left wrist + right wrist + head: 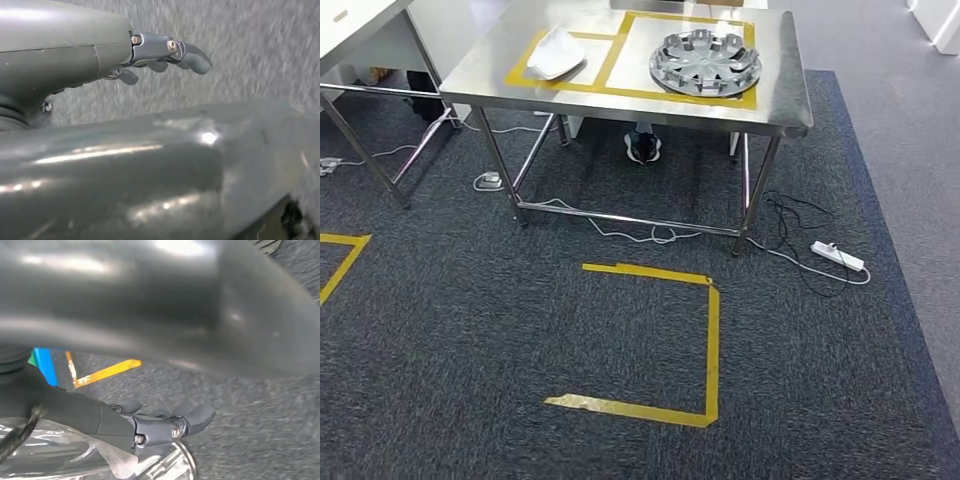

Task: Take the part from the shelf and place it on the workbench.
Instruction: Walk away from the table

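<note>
Spanning the far side of the dark carpet, a steel workbench carries yellow tape outlines. One silver hubcap lies flat on the workbench inside the right outline; a white curved part lies on the workbench in the left outline. Yellow tape square on carpet before the workbench, white power strip by its right leg. Right hand holds nothing, fingers slightly curled, beside a shiny hubcap-like part. Left hand holds nothing, fingers slightly curled, above carpet.
</note>
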Motion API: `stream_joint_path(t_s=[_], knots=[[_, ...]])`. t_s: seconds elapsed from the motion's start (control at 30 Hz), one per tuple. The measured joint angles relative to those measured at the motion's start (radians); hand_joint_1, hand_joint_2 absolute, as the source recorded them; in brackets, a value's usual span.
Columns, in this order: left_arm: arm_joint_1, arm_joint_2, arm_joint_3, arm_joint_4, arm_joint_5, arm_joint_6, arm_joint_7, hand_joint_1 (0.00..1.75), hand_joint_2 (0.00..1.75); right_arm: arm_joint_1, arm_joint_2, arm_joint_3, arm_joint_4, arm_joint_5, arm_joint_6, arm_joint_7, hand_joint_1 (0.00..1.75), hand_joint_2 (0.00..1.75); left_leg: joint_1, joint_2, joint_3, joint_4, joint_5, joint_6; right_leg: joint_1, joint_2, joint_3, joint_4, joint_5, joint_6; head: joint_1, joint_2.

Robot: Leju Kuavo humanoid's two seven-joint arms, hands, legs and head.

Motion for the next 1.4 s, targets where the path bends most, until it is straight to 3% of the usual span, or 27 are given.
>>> stream_joint_path(t_s=[0.03,0.07,0.1,0.13,0.2,0.27,0.33,0.4,0.43,0.53,0.57,0.6,0.63,0.7,0.77,0.8,0.83,0.9,0.97,1.03,1.07,1.1,1.17,1.23,1.3,1.33,1.4], knots=[[0.0,-0.001,0.0,0.0,0.0,0.0,0.0,0.0,0.0,-0.001,0.0,0.0,-0.001,0.0,0.001,0.0,0.0,0.0,-0.001,0.002,-0.015,0.001,0.011,0.001,-0.001,0.0,-0.017,0.066,-0.044,0.004,0.002,0.0],[0.0,-0.002,0.001,0.0,0.0,0.0,0.0,0.0,0.0,-0.001,0.0,-0.001,-0.001,0.001,0.001,-0.001,0.0,0.0,-0.001,0.004,-0.031,0.003,0.023,0.0,-0.002,0.0,-0.024,0.122,-0.067,0.007,0.002,0.0],[0.001,-0.002,0.001,0.0,0.0,0.0,0.0,0.0,0.0,-0.001,0.0,-0.002,-0.002,0.002,0.003,-0.002,0.0,0.0,-0.002,0.006,-0.047,0.006,0.034,-0.001,-0.002,0.0,-0.02,0.153,-0.065,0.009,0.002,0.0],[0.0,-0.003,0.001,0.0,0.0,0.0,0.0,0.0,0.0,-0.001,0.0,-0.003,-0.003,0.003,0.004,-0.003,0.0,0.0,-0.002,0.007,-0.063,0.009,0.045,-0.003,-0.003,0.0,0.002,0.148,-0.041,0.01,0.002,0.0],[-0.001,-0.003,0.002,0.0,0.0,0.001,0.0,0.0,0.0,-0.002,0.0,-0.005,-0.005,0.005,0.007,-0.006,0.0,0.0,-0.002,0.007,-0.092,0.018,0.065,-0.01,-0.006,0.0,0.1,0.037,0.012,0.01,0.002,0.0],[-0.002,-0.004,0.002,0.0,0.0,0.002,0.0,0.0,0.0,-0.007,0.0,-0.005,-0.006,0.007,0.01,-0.008,0.0,0.0,-0.005,0.006,-0.11,0.031,0.081,-0.02,-0.006,0.001,0.204,-0.112,0.009,0.002,0.002,0.0],[-0.003,-0.004,0.002,0.0,0.0,0.003,0.0,0.0,0.0,-0.01,0.0,-0.005,-0.007,0.008,0.012,-0.008,0.0,0.0,-0.006,0.007,-0.117,0.036,0.098,-0.03,-0.002,0.002,0.235,-0.171,-0.01,-0.014,0.004,0.0],[-0.002,-0.004,0.003,0.0,0.001,0.003,0.0,0.0,0.0,-0.007,0.0,-0.006,-0.008,0.008,0.013,-0.008,0.0,0.0,-0.003,0.004,-0.123,0.039,0.097,-0.042,-0.002,-0.003,0.216,-0.169,0.002,-0.034,0.005,0.0],[0.0,-0.004,0.003,0.0,0.001,0.002,0.0,0.0,0.0,-0.006,0.0,-0.006,-0.008,0.009,0.013,-0.008,0.0,0.0,-0.001,0.002,-0.13,0.056,0.069,-0.049,-0.003,-0.005,0.206,-0.168,0.013,-0.044,0.003,0.0],[0.003,-0.004,0.003,0.0,0.002,0.002,0.0,0.0,0.0,-0.006,0.0,-0.006,-0.008,0.009,0.014,-0.008,0.0,0.0,0.004,-0.001,-0.165,0.217,-0.09,-0.064,-0.004,-0.009,0.163,-0.166,0.051,-0.057,-0.002,0.0],[0.003,-0.004,0.003,0.0,0.002,0.002,0.0,0.0,0.0,-0.005,0.0,-0.006,-0.008,0.009,0.015,-0.008,0.0,0.0,0.005,-0.002,-0.171,0.28,-0.122,-0.067,-0.004,-0.009,0.147,-0.164,0.063,-0.056,-0.002,0.0],[0.003,-0.004,0.003,0.0,0.002,0.002,0.0,0.0,0.0,-0.005,0.0,-0.006,-0.009,0.009,0.016,-0.008,0.0,0.0,0.006,-0.002,-0.166,0.321,-0.129,-0.068,-0.003,-0.01,0.132,-0.16,0.074,-0.055,-0.002,0.0],[0.003,-0.004,0.003,0.0,0.002,0.002,0.0,0.0,0.0,-0.005,0.0,-0.006,-0.009,0.009,0.016,-0.008,0.0,0.0,0.006,-0.002,-0.147,0.329,-0.114,-0.067,-0.003,-0.01,0.116,-0.154,0.085,-0.054,-0.002,0.0],[0.002,-0.004,0.003,0.0,0.002,0.002,0.0,0.0,0.0,-0.006,0.001,-0.006,-0.009,0.009,0.018,-0.008,0.0,0.0,0.006,-0.003,-0.057,0.23,-0.062,-0.059,-0.002,-0.01,0.086,-0.142,0.103,-0.049,-0.002,0.0],[0.0,-0.003,0.003,0.0,0.002,0.002,0.0,0.0,0.0,-0.006,0.001,-0.006,-0.009,0.009,0.02,-0.008,0.0,0.0,0.002,-0.007,0.047,0.076,-0.052,-0.044,0.001,-0.008,0.062,-0.131,0.118,-0.041,-0.002,0.0],[0.0,-0.003,0.003,0.0,0.002,0.003,0.0,0.0,0.0,-0.006,0.002,-0.006,-0.009,0.009,0.021,-0.009,0.0,0.0,0.0,-0.009,0.074,0.028,-0.059,-0.039,0.002,-0.008,0.054,-0.128,0.126,-0.035,-0.002,0.0],[-0.001,-0.003,0.003,0.0,0.002,0.003,0.0,0.0,0.0,-0.006,0.002,-0.006,-0.009,0.008,0.022,-0.009,0.0,0.0,-0.002,-0.009,0.083,0.003,-0.066,-0.035,0.003,-0.008,0.048,-0.126,0.135,-0.029,-0.001,0.0],[0.0,-0.003,0.004,0.0,0.003,0.003,0.0,0.0,0.0,-0.004,0.002,-0.006,-0.01,0.007,0.024,-0.009,0.0,0.0,-0.002,-0.006,0.067,-0.004,-0.056,-0.025,0.002,-0.008,0.036,-0.123,0.144,-0.017,-0.002,0.0],[0.001,-0.004,0.004,0.0,0.003,0.003,0.0,0.0,0.0,-0.002,0.002,-0.007,-0.01,0.006,0.025,-0.01,0.0,0.0,0.001,-0.002,0.04,-0.008,-0.031,-0.011,0.0,-0.005,0.013,-0.079,0.087,-0.007,0.0,0.0],[0.001,-0.005,0.004,0.0,0.002,0.004,0.0,0.0,0.0,-0.001,0.002,-0.007,-0.011,0.006,0.027,-0.01,0.0,0.0,0.0,0.002,0.007,-0.008,-0.005,-0.003,-0.002,-0.002,-0.02,0.034,-0.023,0.0,0.003,0.0],[0.001,-0.005,0.004,0.0,0.002,0.005,0.0,0.0,0.0,-0.002,0.002,-0.006,-0.011,0.006,0.029,-0.01,0.0,0.0,-0.001,0.004,-0.01,-0.007,0.008,-0.002,-0.003,-0.002,-0.031,0.098,-0.059,0.002,0.004,0.0],[0.001,-0.005,0.004,0.0,0.001,0.006,0.0,0.0,0.0,-0.002,0.002,-0.006,-0.011,0.005,0.031,-0.011,0.0,0.0,-0.002,0.005,-0.027,-0.005,0.021,-0.002,-0.003,-0.002,-0.032,0.145,-0.068,0.004,0.004,0.0],[0.0,-0.005,0.004,0.0,0.0,0.008,0.0,0.0,0.0,-0.002,0.002,-0.006,-0.012,0.004,0.036,-0.011,0.0,0.0,-0.004,0.007,-0.065,0.002,0.046,-0.006,-0.003,-0.002,0.013,0.147,-0.019,0.004,0.004,0.0],[-0.001,-0.005,0.004,0.0,0.0,0.008,0.0,0.0,0.0,-0.004,0.002,-0.006,-0.012,0.004,0.039,-0.012,0.0,0.0,-0.006,0.007,-0.096,0.015,0.066,-0.012,-0.002,-0.002,0.126,0.019,0.023,-0.001,0.004,0.0],[-0.003,-0.005,0.004,0.0,0.0,0.009,0.0,0.0,0.0,-0.009,0.002,-0.006,-0.012,0.003,0.04,-0.014,0.0,0.0,-0.008,0.007,-0.115,0.029,0.085,-0.021,0.0,-0.001,0.227,-0.13,-0.001,-0.01,0.005,0.0],[-0.003,-0.005,0.004,0.0,0.0,0.01,0.0,0.0,0.0,-0.01,0.002,-0.006,-0.012,0.003,0.041,-0.015,0.0,0.0,-0.009,0.007,-0.121,0.032,0.094,-0.025,0.002,0.0,0.247,-0.167,-0.016,-0.015,0.005,0.0],[-0.002,-0.005,0.004,0.0,0.0,0.011,0.0,0.0,0.0,-0.007,0.002,-0.007,-0.012,0.002,0.041,-0.015,0.0,0.0,-0.007,0.006,-0.13,0.035,0.108,-0.035,0.002,-0.002,0.237,-0.18,-0.015,-0.031,0.007,0.0]])
